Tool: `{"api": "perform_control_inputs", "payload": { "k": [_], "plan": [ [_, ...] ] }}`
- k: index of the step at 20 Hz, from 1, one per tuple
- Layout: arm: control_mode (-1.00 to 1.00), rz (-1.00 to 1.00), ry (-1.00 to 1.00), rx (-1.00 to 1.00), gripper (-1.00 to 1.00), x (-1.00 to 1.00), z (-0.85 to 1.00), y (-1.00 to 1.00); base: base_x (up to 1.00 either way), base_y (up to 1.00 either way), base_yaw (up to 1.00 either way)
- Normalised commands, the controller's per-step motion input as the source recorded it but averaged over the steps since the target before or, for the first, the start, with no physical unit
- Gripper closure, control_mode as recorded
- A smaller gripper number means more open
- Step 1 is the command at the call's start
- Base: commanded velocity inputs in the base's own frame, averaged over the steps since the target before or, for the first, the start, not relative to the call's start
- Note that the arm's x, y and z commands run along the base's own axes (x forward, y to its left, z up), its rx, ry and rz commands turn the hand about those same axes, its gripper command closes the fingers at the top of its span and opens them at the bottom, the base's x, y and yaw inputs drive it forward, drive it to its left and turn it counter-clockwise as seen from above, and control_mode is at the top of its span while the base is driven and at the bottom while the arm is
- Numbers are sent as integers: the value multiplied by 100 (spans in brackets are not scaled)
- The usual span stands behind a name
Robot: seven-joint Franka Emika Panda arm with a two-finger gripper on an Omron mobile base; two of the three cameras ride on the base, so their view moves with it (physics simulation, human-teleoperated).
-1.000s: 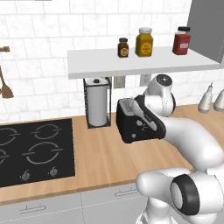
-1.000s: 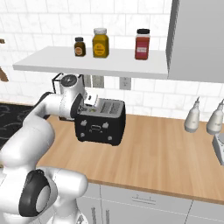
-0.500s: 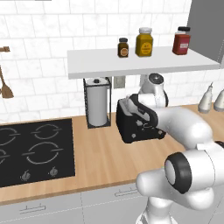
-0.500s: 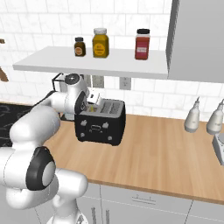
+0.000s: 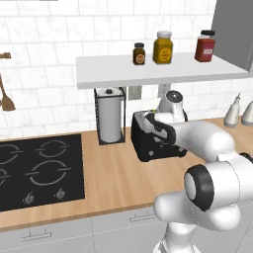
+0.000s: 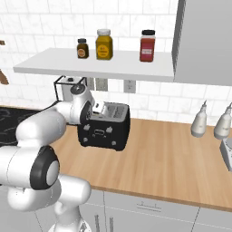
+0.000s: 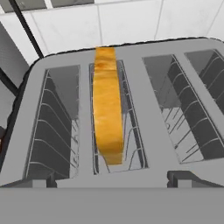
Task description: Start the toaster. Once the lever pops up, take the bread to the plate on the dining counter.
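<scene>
The black toaster [image 5: 150, 146] [image 6: 103, 134] stands on the wood wall counter under the shelf. From above, its grey top [image 7: 153, 144] shows several wire-lined slots. The bread [image 7: 107, 109] stands on edge in the second slot from the left, its golden-tan edge up. My gripper [image 7: 111, 180] hangs open just above the toaster's top, one dark fingertip on each side of the bread's slot and touching nothing. My hand [image 5: 160, 127] [image 6: 93, 111] sits over the toaster's left end. The plate and the dining counter are out of view.
A wire-framed paper-towel roll [image 5: 109, 117] stands just left of the toaster, and a black cooktop [image 5: 34, 170] lies further left. A white shelf [image 5: 158, 71] with three jars hangs low over the toaster. Two pale bottles [image 6: 199, 120] stand at the right.
My elbow and forearm have swung up. The hand has stayed over the toaster, settling closer to its top, and the jaws are as wide as before.
</scene>
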Motion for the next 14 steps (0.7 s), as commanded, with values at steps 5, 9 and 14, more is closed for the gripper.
{"api": "perform_control_inputs", "payload": {
  "k": [5,9,14],
  "plan": [
    [-100,0,0,0,-100,24,-17,-9,0,0,0],
    [-100,0,0,0,-100,30,-15,-2,0,0,0],
    [-100,0,0,0,-100,24,-22,0,0,0,0]
  ]
}}
